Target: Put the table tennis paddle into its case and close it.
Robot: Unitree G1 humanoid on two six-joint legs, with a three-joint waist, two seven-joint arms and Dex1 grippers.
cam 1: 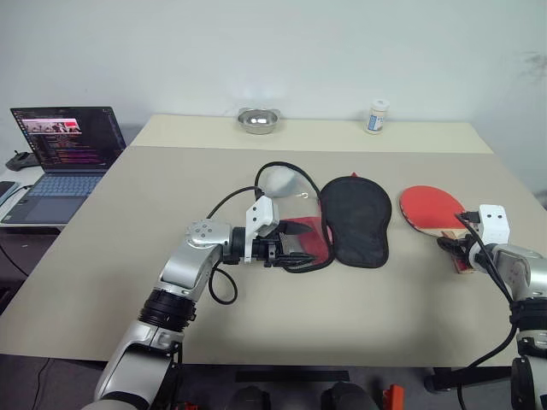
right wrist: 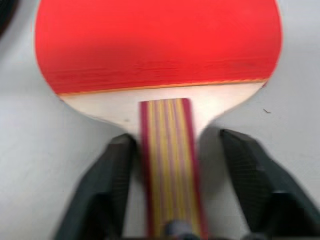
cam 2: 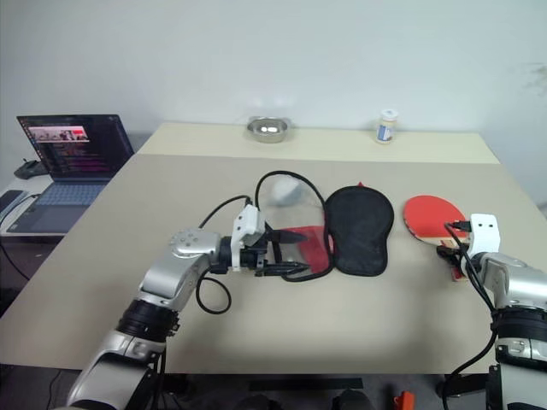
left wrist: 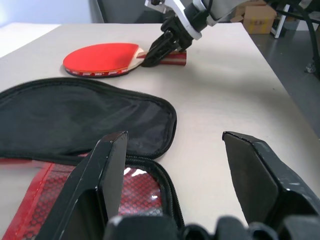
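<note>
Right wrist view: right gripper [right wrist: 170, 195] straddles the table tennis paddle [right wrist: 157, 50]'s stiff wooden handle, seemingly unclamped; left gripper [left wrist: 172, 165] gapes beside the soft case [left wrist: 75, 117].

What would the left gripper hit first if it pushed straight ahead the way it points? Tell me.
Probably the case: the left gripper hovers open over its red mesh half, aimed across the black half. Pushed farther, the paddle lies in line, where the right gripper straddles the handle.

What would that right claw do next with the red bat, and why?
Probably close on the handle. The right gripper has a finger on each side of the table tennis paddle's handle with gaps left, and the paddle still lies flat on the table, apart from the open case.
</note>
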